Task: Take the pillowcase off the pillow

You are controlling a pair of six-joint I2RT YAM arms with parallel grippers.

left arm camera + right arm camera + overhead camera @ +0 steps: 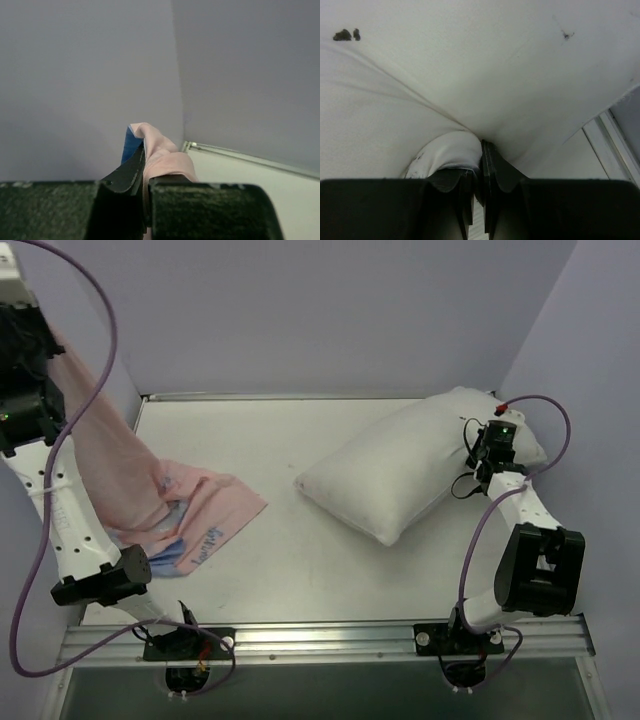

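Observation:
The pillowcase (140, 485), pale pink with a blue printed patch, hangs from my raised left gripper (35, 375) at the far left and trails down onto the table. In the left wrist view my left gripper (144, 155) is shut on a fold of the pillowcase (165, 155). The plain white pillow (410, 465) lies on the table at the right, fully out of the pillowcase. My right gripper (492, 440) is at its right end. In the right wrist view my right gripper (479, 147) is shut on a pinch of the pillow (470, 75).
Lilac walls close in the table (280, 570) at the back and both sides. A metal rail (330, 640) runs along the near edge with both arm bases. Purple cables loop around each arm.

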